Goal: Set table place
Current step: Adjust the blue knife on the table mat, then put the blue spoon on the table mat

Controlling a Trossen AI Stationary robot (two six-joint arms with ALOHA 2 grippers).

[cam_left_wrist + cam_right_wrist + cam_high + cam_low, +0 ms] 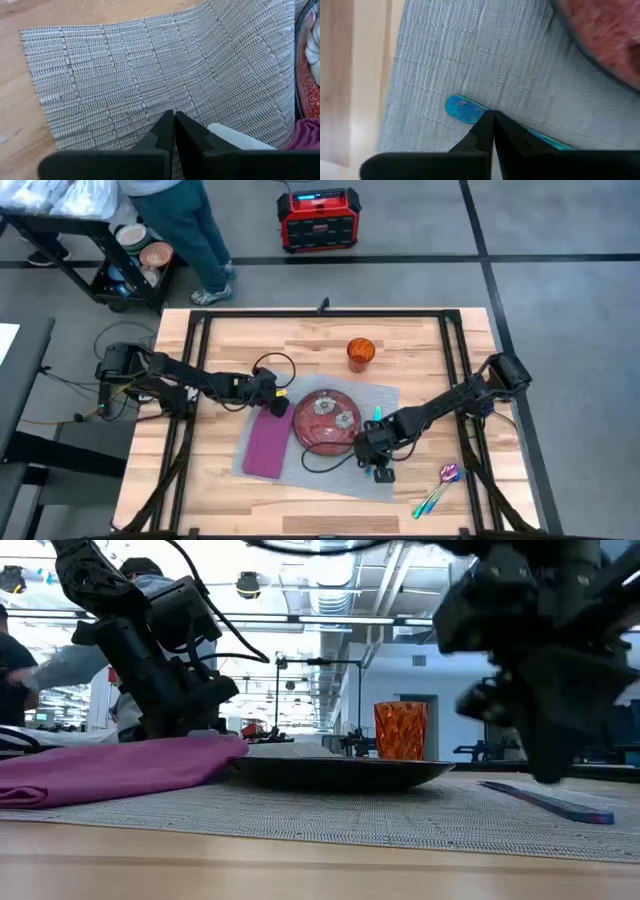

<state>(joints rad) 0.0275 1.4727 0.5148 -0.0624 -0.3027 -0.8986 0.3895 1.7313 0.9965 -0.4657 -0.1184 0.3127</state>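
High view: wooden table (420,340) with a black frame. The grey placemat (385,402) lies near the middle, slightly askew. On it: a red plate (326,421) at centre, a purple napkin (267,443) along the mat's left side, and a thin blue utensil (377,415) just right of the plate. An orange cup (360,352) stands on bare wood beyond the mat's far edge. Two iridescent utensils (438,489) lie on wood off the mat's right near corner. The left gripper (279,402) sits at the napkin's far end, by the plate's rim. The right gripper (376,463) is over the mat's near right part, close to the plate. A person's legs (195,235) stand past the far edge.

Low view: napkin (120,765) bunched at left, dark plate (340,772) in the middle, cup (400,730) behind it, blue utensil (550,802) flat on the mat (330,815).

Left wrist view: fingers (165,131) pressed together, nothing between them, over the woven mat (130,75), one side of which curls upward.

Right wrist view: fingers (485,131) closed tip to tip, right at the blue utensil (462,108); whether they pinch it, cannot tell.
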